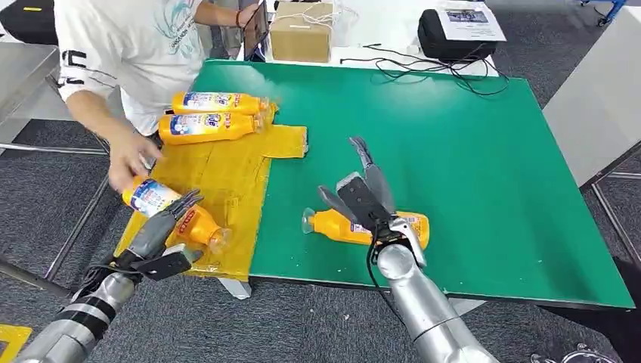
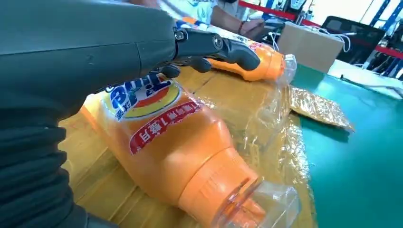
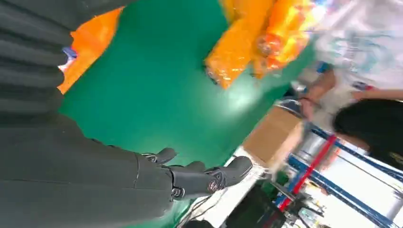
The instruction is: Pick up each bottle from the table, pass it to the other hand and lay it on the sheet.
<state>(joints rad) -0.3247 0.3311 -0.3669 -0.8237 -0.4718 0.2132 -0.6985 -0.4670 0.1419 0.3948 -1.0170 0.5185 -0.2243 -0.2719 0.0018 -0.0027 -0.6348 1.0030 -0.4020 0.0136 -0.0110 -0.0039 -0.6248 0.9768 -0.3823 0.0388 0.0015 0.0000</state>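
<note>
An orange bottle (image 1: 153, 197) lies on the yellow sheet (image 1: 234, 174) at its near left corner, clear cap toward the table. My left hand (image 1: 170, 219) hovers just over it with the fingers (image 2: 214, 45) stretched out, not wrapped around the bottle (image 2: 166, 142). A person's hand (image 1: 128, 159) touches the bottle's base. Another orange bottle (image 1: 332, 225) lies on the green table (image 1: 453, 151) near the front edge. My right hand (image 1: 363, 193) is spread right above it, empty. In the right wrist view the hand (image 3: 190, 175) is extended and the bottle (image 3: 85, 42) shows behind it.
Two more orange bottles (image 1: 215, 102) (image 1: 204, 126) lie side by side at the sheet's far end. The person stands at the table's far left. A cardboard box (image 1: 301, 30), a black case (image 1: 453, 34) and cables (image 1: 423, 68) sit beyond the table's far edge.
</note>
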